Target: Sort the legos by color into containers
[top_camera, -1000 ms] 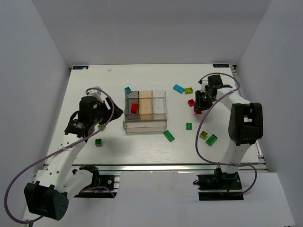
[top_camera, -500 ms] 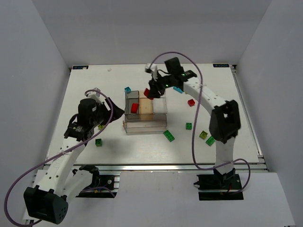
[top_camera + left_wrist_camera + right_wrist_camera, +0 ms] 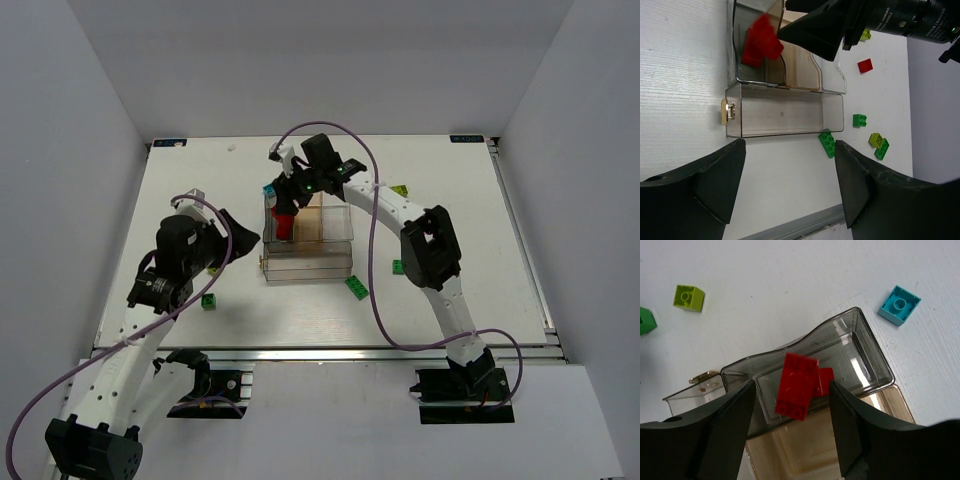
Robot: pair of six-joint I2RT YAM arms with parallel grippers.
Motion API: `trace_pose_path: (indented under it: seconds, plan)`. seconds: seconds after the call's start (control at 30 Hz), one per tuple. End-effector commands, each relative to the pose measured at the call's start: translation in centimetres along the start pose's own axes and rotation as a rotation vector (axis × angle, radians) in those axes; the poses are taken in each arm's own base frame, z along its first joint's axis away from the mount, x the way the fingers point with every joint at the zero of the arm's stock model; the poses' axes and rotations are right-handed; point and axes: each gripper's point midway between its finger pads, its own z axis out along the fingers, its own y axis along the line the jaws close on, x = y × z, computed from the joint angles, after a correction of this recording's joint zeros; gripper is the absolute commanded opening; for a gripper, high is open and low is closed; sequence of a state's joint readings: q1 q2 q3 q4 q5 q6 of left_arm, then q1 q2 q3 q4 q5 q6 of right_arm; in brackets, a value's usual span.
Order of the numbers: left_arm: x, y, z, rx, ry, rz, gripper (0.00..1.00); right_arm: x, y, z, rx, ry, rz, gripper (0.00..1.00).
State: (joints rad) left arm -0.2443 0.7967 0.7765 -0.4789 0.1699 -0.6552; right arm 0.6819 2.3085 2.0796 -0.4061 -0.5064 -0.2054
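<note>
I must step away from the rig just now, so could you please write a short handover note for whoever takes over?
Left gripper: open, empty, hovering beside the container.
Right gripper: open, above the grey compartment.
Done: two red bricks in that compartment, one possibly mid-drop.
Left to sort, all loose on the table: one red brick, several green bricks, lime bricks, two cyan bricks.
</note>
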Motion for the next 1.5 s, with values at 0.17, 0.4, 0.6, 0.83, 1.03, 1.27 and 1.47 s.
trace_pose_path:
  seconds: [0.17, 0.4, 0.6, 0.83, 1.03, 1.27, 1.47]
  plan:
    - [0.1, -1.4, 1.2, 0.059, 0.040, -0.001, 0.79, -3.9, -0.1, -1.1, 0.039, -0.100, -0.021, 0.67]
    - [-0.2, -2.5, 2.9, 0.108, 0.066, -0.007, 0.41, -3.7, -7.6, -9.7, 0.377, -0.129, 0.169, 0.00]
    - [0.8, -2.3, 3.9, 0.124, 0.106, -0.030, 0.21, 3.6, -10.8, -19.6, 0.484, -0.066, 0.367, 0.23]
    - [1.6, -0.2, 3.9, 0.021, 0.128, -0.034, 0.69, 14.1, -10.0, -22.2, 0.454, 0.163, 0.376, 0.89]
    - [2.2, 2.5, 3.3, -0.132, 0.139, -0.038, 0.72, 19.4, -12.1, -21.4, 0.487, 0.312, 0.330, 0.88]
    - [3.1, 4.4, 2.1, -0.215, 0.141, -0.043, 0.73, 20.5, -15.3, -21.3, 0.563, 0.370, 0.295, 0.84]
    - [4.0, 5.2, 1.3, -0.237, 0.145, -0.051, 0.73, 19.9, -15.3, -21.6, 0.555, 0.356, 0.244, 0.81]
